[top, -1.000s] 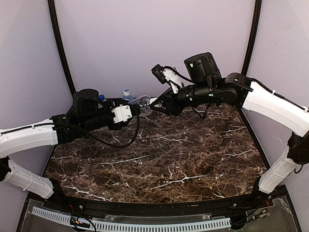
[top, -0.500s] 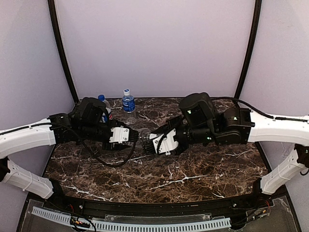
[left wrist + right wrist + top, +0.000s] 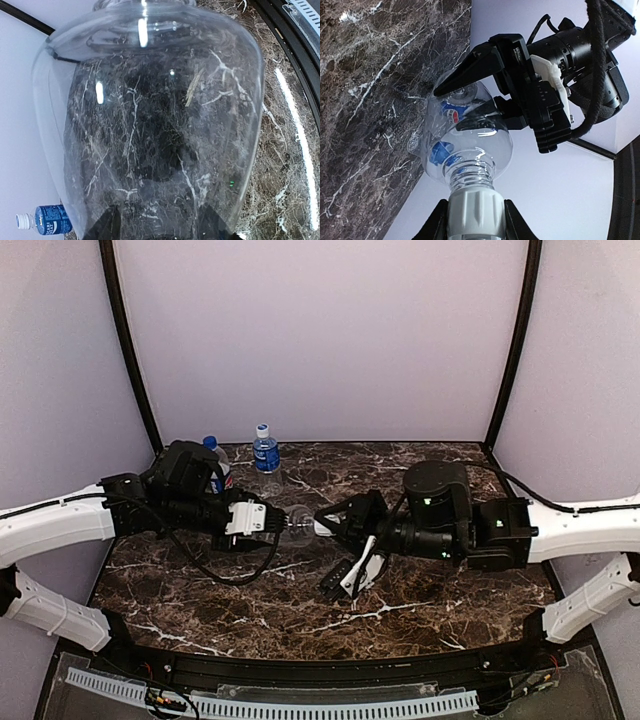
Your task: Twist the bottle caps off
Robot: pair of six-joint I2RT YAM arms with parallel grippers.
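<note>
Clear plastic with no label: the clear bottle [image 3: 467, 145] is held on its side over the middle of the counter [image 3: 430, 610], stretched between your two arms. Its white cap [image 3: 475, 209] sits on the threaded neck and points toward your right arm.

Your right tool [image 3: 322, 526] is clenched on that cap, with one dark finger on each side of its ribbed rim. Your left tool [image 3: 280, 519] grasps the bottle from the other end, its two black fingers pressed on opposite sides of the wide body. From the left wrist view the bottle fills nearly the whole picture, and the marbled surface shows through its wall. The bottle is held well clear of the counter.

Two more bottles stand upright at the back left of the counter, near the wall and well apart from the held one. The water bottle [image 3: 265, 452] has a blue label and wears a pale cap [image 3: 262, 428]. Just to its left, the Pepsi bottle [image 3: 216, 472] is mostly hidden behind your left arm, with its dark blue cap [image 3: 209, 441] showing above the arm. Both caps are on.

The counter is dark brown marble with white veins. A pale lilac wall [image 3: 320, 340] rises behind it.
</note>
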